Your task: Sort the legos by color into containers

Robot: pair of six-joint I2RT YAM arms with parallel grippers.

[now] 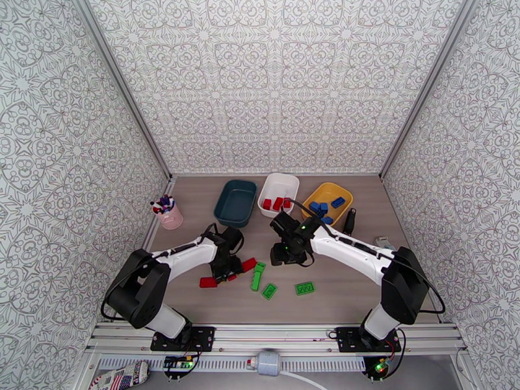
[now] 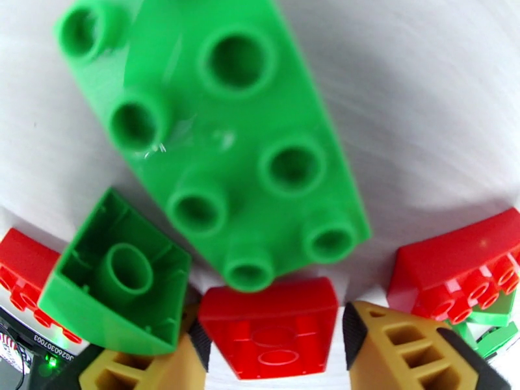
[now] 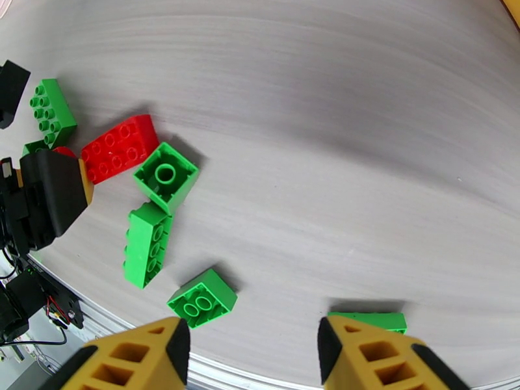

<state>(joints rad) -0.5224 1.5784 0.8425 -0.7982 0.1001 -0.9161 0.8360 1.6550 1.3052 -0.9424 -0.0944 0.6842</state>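
Red brick (image 2: 266,323) lies hollow side up between the fingers of the left hand (image 2: 270,336). The fingers stand narrow at its two sides. One pad meets the brick and a thin sliver shows at the other, so whether it is gripped cannot be told.

Just beyond the left hand's fingertips lies a long green brick (image 2: 214,138), studs up. An upturned green square brick (image 2: 120,274) lies beside one finger, and a second red brick (image 2: 455,268) beside the other.

The right hand (image 3: 253,352) is spread wide with nothing between its fingers, above bare bench (image 3: 364,125). Two small green bricks (image 3: 201,299) lie on the bench near its fingertips, one at each finger.

Beyond both hands, at the far edge of the bench:
- The white tray (image 1: 286,182) holds red pieces (image 1: 277,203).
- The yellow tray (image 1: 335,190) holds blue pieces (image 1: 322,207) and stands just behind the right hand.
- The teal tray (image 1: 235,204) stands behind the left hand.
- A pink cup (image 1: 171,218) of pens stands further out on the left arm's side.
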